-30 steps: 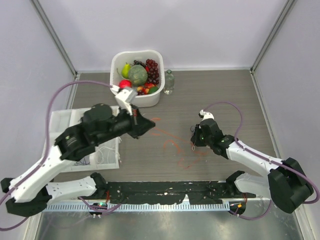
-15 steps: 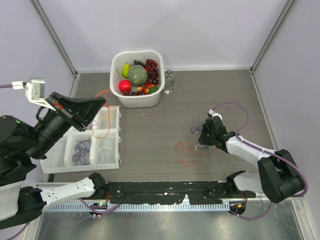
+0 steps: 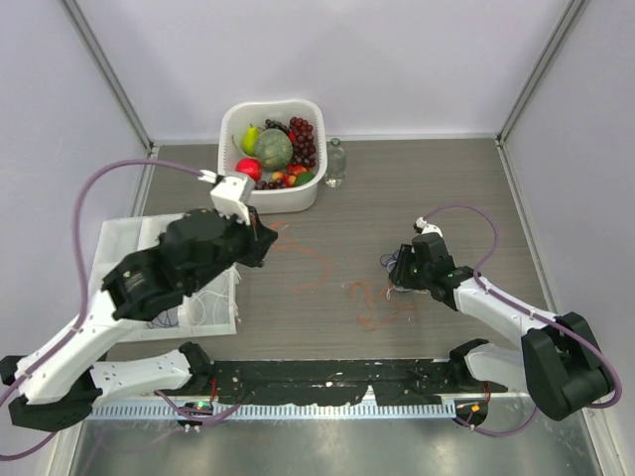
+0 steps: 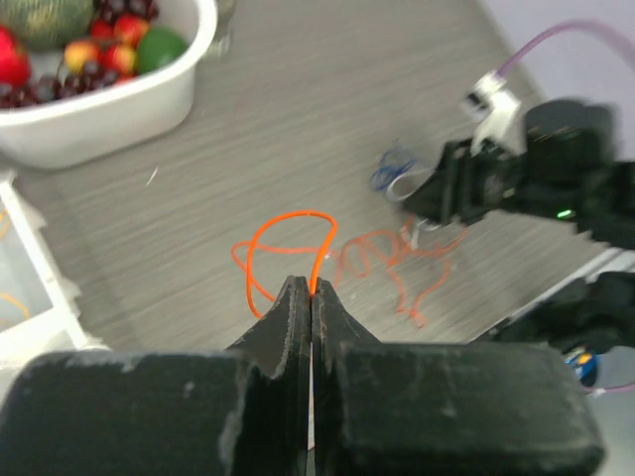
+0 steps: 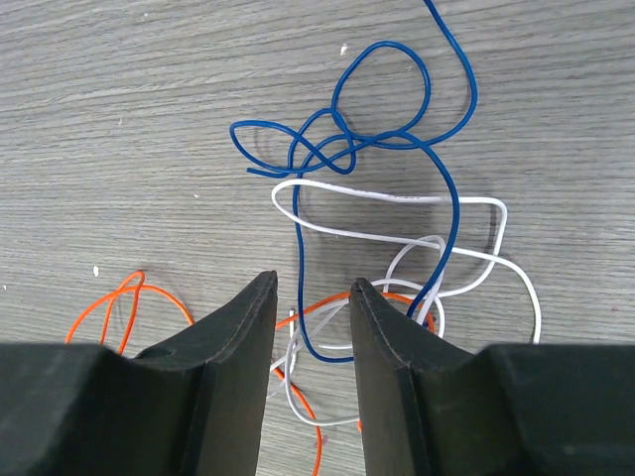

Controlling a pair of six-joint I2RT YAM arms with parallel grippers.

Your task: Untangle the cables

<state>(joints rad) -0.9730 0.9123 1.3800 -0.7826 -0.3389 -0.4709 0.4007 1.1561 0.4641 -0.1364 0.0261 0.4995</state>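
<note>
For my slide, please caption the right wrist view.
Right end effector open over blue cable, white cable and orange cable tangled on the table.

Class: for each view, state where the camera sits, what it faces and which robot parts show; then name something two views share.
Top external: above and behind the bases, looking down at the table; left arm and right arm show.
Left wrist: on the left arm, facing across the table at the right arm; left gripper shut on the orange cable.
Right wrist: looking down at the blue cable and white cable; right gripper open.
Shared: both wrist views show the blue cable.
</note>
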